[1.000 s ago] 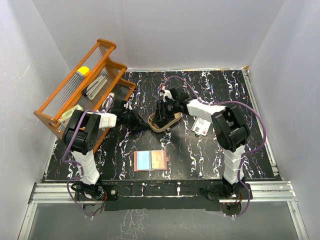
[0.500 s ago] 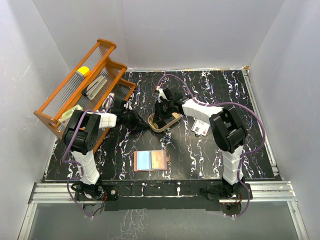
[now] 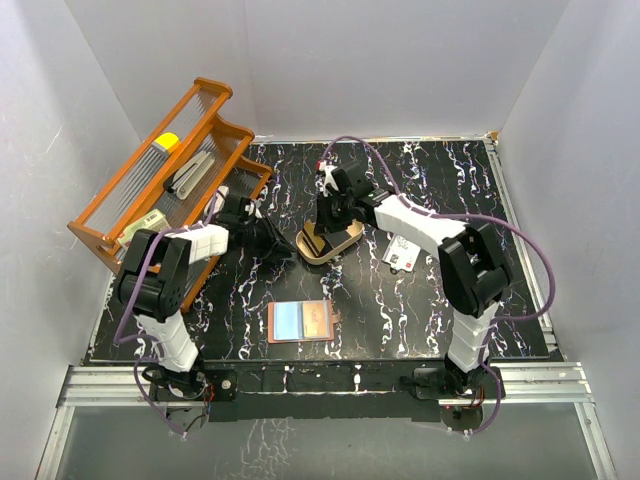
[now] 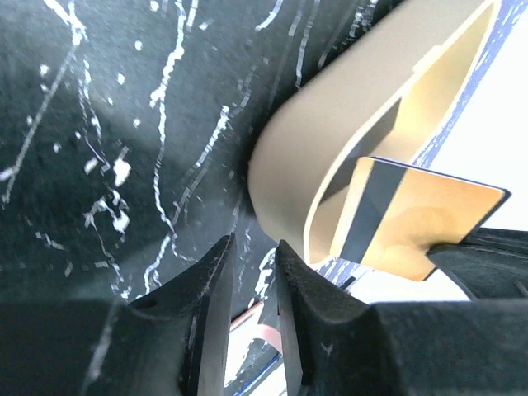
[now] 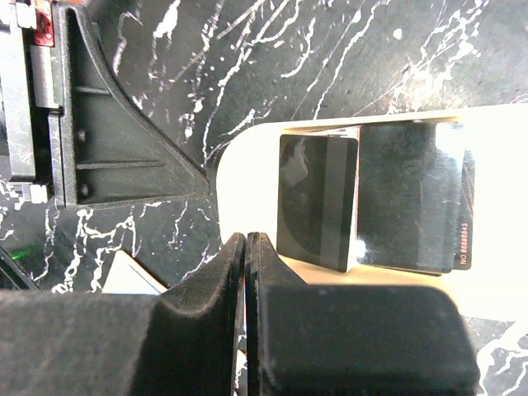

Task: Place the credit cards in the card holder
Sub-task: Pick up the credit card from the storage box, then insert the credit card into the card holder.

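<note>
The card holder (image 3: 300, 321) lies open and flat on the near table, with pale blue and orange in its pockets. It also shows between my left fingers in the left wrist view (image 4: 263, 333). An orange card (image 4: 412, 223) with a dark stripe leans inside the tan oval tray (image 3: 350, 243). The right wrist view shows two shadowed cards (image 5: 318, 202) (image 5: 408, 198) in the tray (image 5: 239, 157). A white card (image 3: 400, 253) lies on the table right of the tray. My right gripper (image 3: 326, 222) (image 5: 247, 235) is shut at the tray's rim. My left gripper (image 3: 280, 243) (image 4: 252, 243) is slightly open and empty, just left of the tray (image 4: 280, 157).
A large orange wire rack (image 3: 160, 180) holding several items stands at the back left, close behind my left arm. White walls enclose the table on three sides. My left gripper's black body (image 5: 107, 124) sits close beside the tray.
My right arm has swung its elbow to the right and its gripper has shifted slightly back over the tray. The left gripper has stayed beside the tray.
</note>
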Controlling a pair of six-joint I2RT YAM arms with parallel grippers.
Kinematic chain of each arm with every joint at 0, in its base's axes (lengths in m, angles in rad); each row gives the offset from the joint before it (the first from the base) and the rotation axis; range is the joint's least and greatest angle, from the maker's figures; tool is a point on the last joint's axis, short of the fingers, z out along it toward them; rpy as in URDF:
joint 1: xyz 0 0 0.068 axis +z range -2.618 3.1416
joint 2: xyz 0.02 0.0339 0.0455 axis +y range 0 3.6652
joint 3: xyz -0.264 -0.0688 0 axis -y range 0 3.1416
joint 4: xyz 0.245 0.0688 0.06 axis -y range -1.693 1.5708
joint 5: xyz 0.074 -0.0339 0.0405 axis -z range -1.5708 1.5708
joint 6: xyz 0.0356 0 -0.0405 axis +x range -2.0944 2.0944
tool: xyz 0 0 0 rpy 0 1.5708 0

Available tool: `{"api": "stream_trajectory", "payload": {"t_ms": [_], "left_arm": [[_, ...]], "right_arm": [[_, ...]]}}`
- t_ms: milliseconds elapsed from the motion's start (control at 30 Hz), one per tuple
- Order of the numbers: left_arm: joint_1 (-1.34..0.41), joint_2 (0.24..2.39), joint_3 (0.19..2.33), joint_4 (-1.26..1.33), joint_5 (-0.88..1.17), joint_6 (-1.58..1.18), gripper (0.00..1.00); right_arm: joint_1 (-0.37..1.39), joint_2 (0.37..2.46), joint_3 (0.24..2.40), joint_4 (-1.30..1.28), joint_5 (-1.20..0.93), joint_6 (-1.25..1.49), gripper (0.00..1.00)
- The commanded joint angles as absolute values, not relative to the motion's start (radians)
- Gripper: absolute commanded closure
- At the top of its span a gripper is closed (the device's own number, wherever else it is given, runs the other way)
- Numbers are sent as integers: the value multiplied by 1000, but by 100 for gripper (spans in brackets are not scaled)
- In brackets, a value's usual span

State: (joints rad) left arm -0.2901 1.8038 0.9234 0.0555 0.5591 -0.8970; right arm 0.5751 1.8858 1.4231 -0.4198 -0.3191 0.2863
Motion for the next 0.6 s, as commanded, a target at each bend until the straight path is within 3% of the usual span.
{"api": "stream_trajectory", "payload": {"t_ms": [0, 333, 567], "left_arm": [[-290, 1670, 952, -43, 560, -881, 73], [-290, 1410, 867, 47, 694, -918, 54], [-290, 1285, 716, 350, 863, -1076, 46]], "right_arm": [[578, 1769, 1407, -385, -282, 286, 100], [579, 1566, 1261, -275, -404, 414, 100], [579, 1393, 1071, -51, -494, 626, 100]]}}
